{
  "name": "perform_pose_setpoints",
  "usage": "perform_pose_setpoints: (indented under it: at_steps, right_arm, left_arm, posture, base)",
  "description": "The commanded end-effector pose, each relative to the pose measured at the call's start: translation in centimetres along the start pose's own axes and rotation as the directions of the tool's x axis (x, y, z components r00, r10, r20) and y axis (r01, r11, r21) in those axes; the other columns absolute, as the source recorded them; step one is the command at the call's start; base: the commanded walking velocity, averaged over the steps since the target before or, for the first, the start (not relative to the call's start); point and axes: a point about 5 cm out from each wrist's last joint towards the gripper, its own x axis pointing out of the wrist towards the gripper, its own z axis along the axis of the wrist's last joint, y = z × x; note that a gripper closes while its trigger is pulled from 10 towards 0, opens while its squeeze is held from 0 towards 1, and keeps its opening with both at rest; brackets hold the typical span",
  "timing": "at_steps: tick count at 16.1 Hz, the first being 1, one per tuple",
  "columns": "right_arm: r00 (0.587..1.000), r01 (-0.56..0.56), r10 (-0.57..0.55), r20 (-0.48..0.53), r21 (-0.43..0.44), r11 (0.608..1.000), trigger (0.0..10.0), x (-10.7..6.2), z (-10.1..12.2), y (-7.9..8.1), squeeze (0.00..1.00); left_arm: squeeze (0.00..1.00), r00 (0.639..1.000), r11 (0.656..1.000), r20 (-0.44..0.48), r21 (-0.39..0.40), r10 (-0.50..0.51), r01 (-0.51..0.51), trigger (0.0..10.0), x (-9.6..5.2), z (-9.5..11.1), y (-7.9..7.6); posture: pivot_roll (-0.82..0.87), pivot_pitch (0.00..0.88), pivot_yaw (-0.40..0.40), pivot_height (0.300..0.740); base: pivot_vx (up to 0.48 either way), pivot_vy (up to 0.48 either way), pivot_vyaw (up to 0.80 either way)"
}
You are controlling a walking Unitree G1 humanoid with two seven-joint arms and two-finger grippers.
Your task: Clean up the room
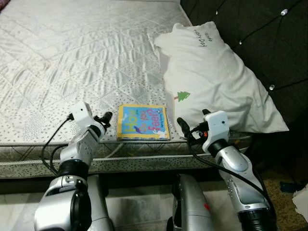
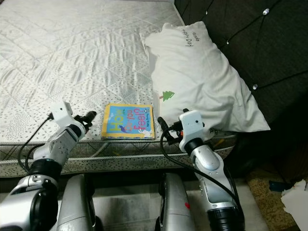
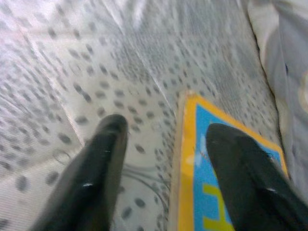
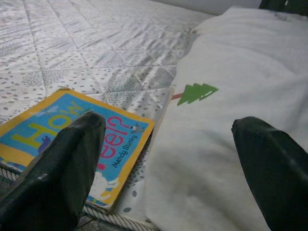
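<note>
From the left eye view, a bare quilted mattress (image 1: 72, 62) fills most of the scene, and a book (image 1: 143, 122) with a yellow border and blue cover lies flat at its near edge, just left of a white pillow (image 1: 216, 77) printed with a small green tree. The pillow rests at the right, against a dark tufted headboard (image 1: 260, 33). The left gripper (image 1: 106, 118) sits over the near edge of the mattress just left of the book, and the right gripper (image 1: 192, 124) hovers just right of the book, at the near corner of the pillow. The right eye view shows the same layout, with the book between the two silver arms and the robot's legs on the floor (image 2: 130, 197) below the bed. In the left wrist view, the left gripper's fingers (image 3: 96, 168) are spread apart with nothing between them; one is over the dotted mattress fabric and the other over the book's yellow edge, though whether either touches the surface cannot be told. In the right wrist view, the right gripper's fingers (image 4: 62, 168) are wide apart and hold nothing; one stands in front of the book's near corner and the other in front of the pillow, with the green tree seen between them.
</note>
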Motion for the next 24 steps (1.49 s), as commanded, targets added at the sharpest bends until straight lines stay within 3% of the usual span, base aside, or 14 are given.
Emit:
perform_pose_setpoints:
  at_steps: [1, 4, 6, 8, 10, 14, 15, 16, 19, 21, 24]
  right_arm:
    - [1.0, 0.012, -0.012, 0.004, -0.004, 1.0, 10.0, 0.2, 0.0, -0.1, 0.0]
    - [1.0, 0.016, -0.016, 0.021, 0.02, 1.0, 10.0, 1.1, 0.1, 0.4, 0.0]
    - [0.999, 0.018, -0.019, 0.032, 0.029, 0.999, 10.0, 1.8, 0.1, 0.7, 0.0]
    - [0.998, 0.013, -0.016, 0.057, 0.052, 0.999, 10.0, 2.9, 0.5, 1.1, 0.0]
    - [0.997, 0.023, -0.028, 0.078, 0.059, 0.998, 10.0, 4.1, 1.1, 1.4, 0.0]
    - [0.988, 0.04, -0.06, 0.142, 0.138, 0.99, 10.0, 6.2, 2.6, 0.9, 0.0]
    - [0.987, 0.045, -0.066, 0.147, 0.141, 0.989, 10.0, 6.5, 2.7, 0.8, 0.0]
    - [0.983, 0.054, -0.08, 0.167, 0.155, 0.986, 10.0, 7.1, 3.4, 0.6, 0.0]
    - [0.97, 0.051, -0.095, 0.223, 0.198, 0.979, 10.0, 8.3, 5.1, 1.1, 0.0]
    - [0.967, 0.032, -0.081, 0.24, 0.203, 0.979, 10.0, 8.4, 5.4, 2.0, 0.0]
    - [0.967, 0.048, -0.096, 0.235, 0.202, 0.978, 10.0, 7.8, 4.7, 1.9, 0.0]
  left_arm:
    - [1.0, 1.0, 0.999, 0.016, 0.03, 0.02, -0.021, 10.0, -0.2, -0.2, 0.0]
    - [1.0, 0.986, 0.976, 0.102, 0.162, 0.13, -0.145, 10.0, -3.2, -1.4, 1.5]
    - [1.0, 0.96, 0.948, 0.189, 0.207, 0.205, -0.243, 10.0, -6.1, -1.5, 2.5]
    - [1.0, 0.93, 0.919, 0.297, 0.258, 0.218, -0.298, 10.0, -8.4, -0.8, 2.5]
    - [1.0, 0.915, 0.904, 0.34, 0.284, 0.217, -0.32, 10.0, -8.6, -0.3, 2.5]
    - [1.0, 0.9, 0.879, 0.401, 0.348, 0.174, -0.325, 10.0, -7.4, 1.2, 1.1]
    - [0.27, 0.895, 0.871, 0.413, 0.364, 0.168, -0.331, 10.0, -7.3, 1.5, 0.9]
    - [0.0, 0.883, 0.848, 0.446, 0.402, 0.148, -0.346, 10.0, -6.8, 2.3, 0.2]
    - [0.0, 0.854, 0.819, 0.507, 0.439, 0.114, -0.37, 10.0, -6.2, 4.0, -1.1]
    - [0.0, 0.861, 0.828, 0.502, 0.444, 0.086, -0.342, 10.0, -6.4, 3.7, -1.2]
    - [0.0, 0.864, 0.841, 0.493, 0.423, 0.097, -0.336, 10.0, -6.9, 3.0, -0.8]
  posture:
    - [-0.08, 0.033, -0.053, 0.527]
    - [-0.05, 0.005, -0.028, 0.527]
    - [-0.02, 0.0, -0.016, 0.527]
    - [0.01, 0.0, -0.009, 0.527]
    - [0.03, 0.0, -0.001, 0.527]
    - [0.02, 0.0, 0.021, 0.527]
    - [0.02, 0.0, 0.023, 0.532]
    - [0.02, 0.0, 0.036, 0.542]
    - [0.03, 0.0, 0.056, 0.586]
    - [0.03, 0.0, 0.057, 0.61]
    - [0.02, 0.0, 0.061, 0.64]
  base:
    - [0.0, 0.0, 0.0]
    - [0.0, 0.0, 0.0]
    - [0.0, 0.0, 0.0]
    - [0.0, 0.0, 0.0]
    - [0.0, 0.0, 0.0]
    - [0.0, 0.0, 0.0]
    - [0.0, 0.0, 0.0]
    - [0.0, 0.0, 0.0]
    - [0.0, 0.0, 0.0]
    - [0.0, 0.0, 0.0]
    - [0.0, 0.0, 0.0]
